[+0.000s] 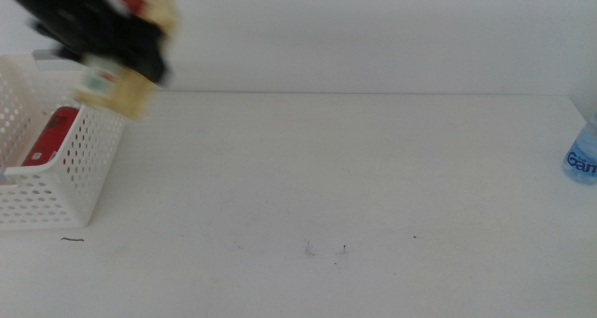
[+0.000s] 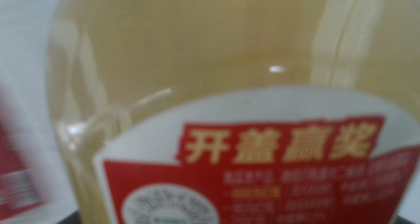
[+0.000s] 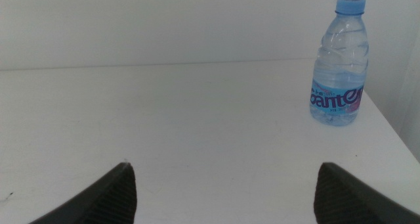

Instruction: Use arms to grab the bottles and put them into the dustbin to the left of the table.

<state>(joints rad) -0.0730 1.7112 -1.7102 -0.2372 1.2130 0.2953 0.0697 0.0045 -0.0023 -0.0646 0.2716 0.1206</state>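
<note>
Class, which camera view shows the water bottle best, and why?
The right wrist view: the water bottle stands whole and upright on the table, blue cap and label sharp. The middle view shows only a sliver of it at the right edge. The left wrist view shows none.

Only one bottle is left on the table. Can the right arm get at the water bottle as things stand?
Probably yes. The right gripper is open and faces the water bottle, which stands upright near the table edge with only bare tabletop between them. The left gripper is busy holding the juice bottle over the dustbin.

Yellow bottle (image 2: 197,66); red can (image 1: 51,136)
</note>
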